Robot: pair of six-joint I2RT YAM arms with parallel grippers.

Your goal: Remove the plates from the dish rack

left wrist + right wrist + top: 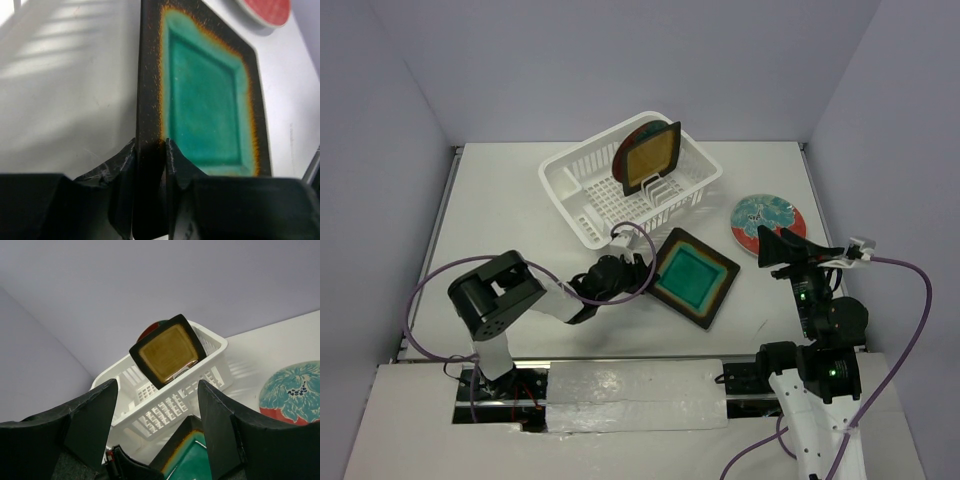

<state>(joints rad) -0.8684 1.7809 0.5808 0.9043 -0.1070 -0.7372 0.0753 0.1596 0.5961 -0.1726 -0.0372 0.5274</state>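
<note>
The teal square plate (695, 278) (205, 95) lies flat on the table in front of the dish rack (570, 185) (165, 405). My left gripper (645, 272) (150, 142) is opening around its dark near-left rim, one finger on each face. In the rack an amber square plate (653, 158) (167, 350) stands on edge, with a red-rimmed round plate (632, 140) (149, 330) just behind it. Another round plate (767, 222) (295, 395) rests on the table at the right. My right gripper (772, 245) (157, 385) hovers open and empty beside that plate, facing the rack.
Purple cables (420, 300) loop along both arms up to the grippers. Grey walls close off the back and both sides. A taped strip (630, 385) runs along the front between the arm bases.
</note>
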